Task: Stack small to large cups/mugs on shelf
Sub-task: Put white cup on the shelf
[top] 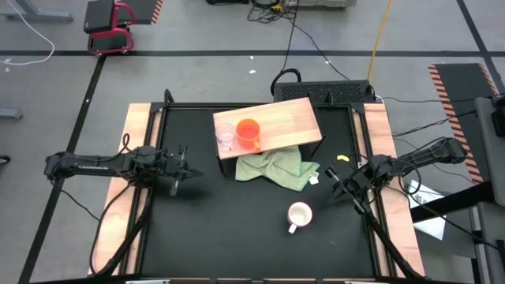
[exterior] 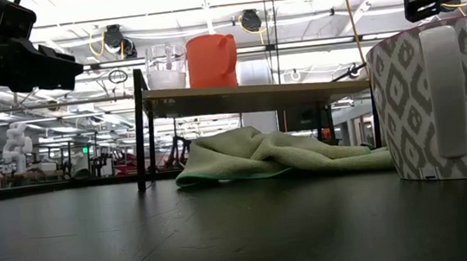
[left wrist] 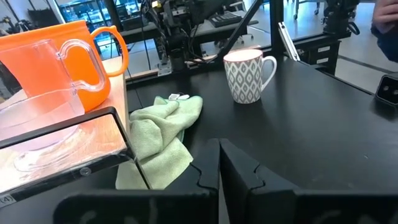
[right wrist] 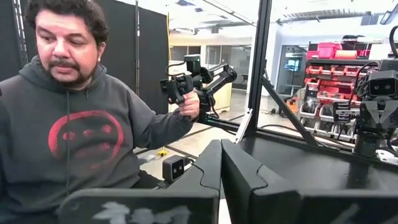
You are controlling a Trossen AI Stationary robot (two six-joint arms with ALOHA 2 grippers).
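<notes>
1. We count one shelf [top: 288, 120], its long axis running left-right and slightly tilted, over one green cloth [top: 276, 168].
2. Three cups: white mug [top: 300, 214] upright on the table near the right gripper [top: 338, 186], handle toward the front; orange mug [top: 248, 132] and glass [top: 226, 136] together on the shelf.
3. Both grippers, the left gripper [top: 183, 170] included, are clenched and empty.
4. Only the wrist views show a person [right wrist: 74, 118].
</notes>
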